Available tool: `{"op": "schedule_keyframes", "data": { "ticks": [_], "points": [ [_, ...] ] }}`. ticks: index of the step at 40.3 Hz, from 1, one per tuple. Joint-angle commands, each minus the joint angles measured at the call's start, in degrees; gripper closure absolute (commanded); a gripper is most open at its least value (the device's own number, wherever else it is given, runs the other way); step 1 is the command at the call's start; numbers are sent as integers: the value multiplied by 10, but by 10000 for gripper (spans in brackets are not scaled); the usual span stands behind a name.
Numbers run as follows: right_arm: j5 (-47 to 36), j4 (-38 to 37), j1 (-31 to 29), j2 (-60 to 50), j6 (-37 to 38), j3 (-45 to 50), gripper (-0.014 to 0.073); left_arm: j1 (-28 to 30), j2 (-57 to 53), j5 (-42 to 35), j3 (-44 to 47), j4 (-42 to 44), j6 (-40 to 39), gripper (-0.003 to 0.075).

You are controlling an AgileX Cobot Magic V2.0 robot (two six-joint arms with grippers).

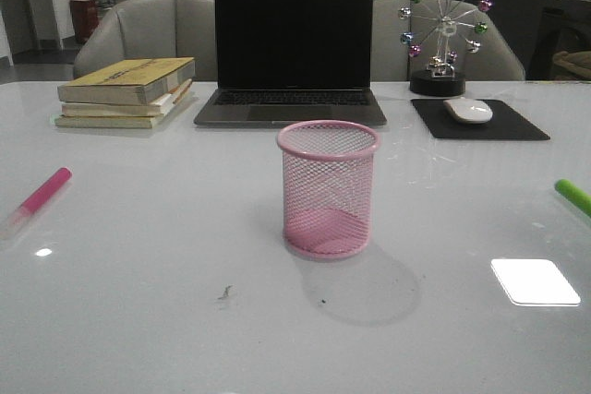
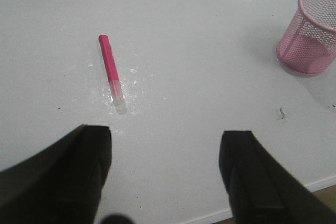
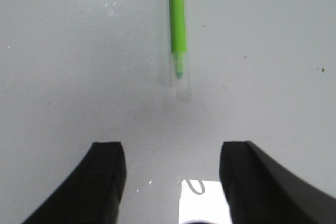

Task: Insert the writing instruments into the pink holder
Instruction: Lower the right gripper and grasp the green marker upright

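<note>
The pink wire-mesh holder [image 1: 328, 200] stands upright and empty at the table's middle; it also shows in the left wrist view as the holder [image 2: 310, 32]. A magenta marker [image 1: 37, 200] lies flat at the table's left edge, and the left wrist view shows this magenta marker [image 2: 111, 72] ahead of my open left gripper [image 2: 165, 148]. At the right edge lies a lime green marker [image 1: 573, 197]. In the right wrist view the green marker [image 3: 178, 30] lies ahead of my open right gripper [image 3: 172, 156]. Neither gripper touches anything, and neither appears in the front view.
At the back stand a black laptop [image 1: 291, 53], a stack of books [image 1: 125, 91], a mouse [image 1: 468, 110] on a black pad [image 1: 478, 120], and a small ferris-wheel ornament [image 1: 443, 29]. A bright light patch [image 1: 534, 281] reflects off the glossy white table [image 1: 166, 302].
</note>
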Motion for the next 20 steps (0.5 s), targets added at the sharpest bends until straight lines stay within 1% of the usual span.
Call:
{"op": "schedule_keyframes", "data": {
  "ticks": [1,12,20],
  "points": [
    [-38,-9,-3,45,-4,-55,86,-4,2,-42,-20,-1,2,273],
    [-40,-9,-3,199,-4,-162,86,-4,2,-42,-20,-1,2,349],
    [-15,-9,-3,295,-4,-240,86,-4,2,-42,-20,-1,2,397]
  ]
}}
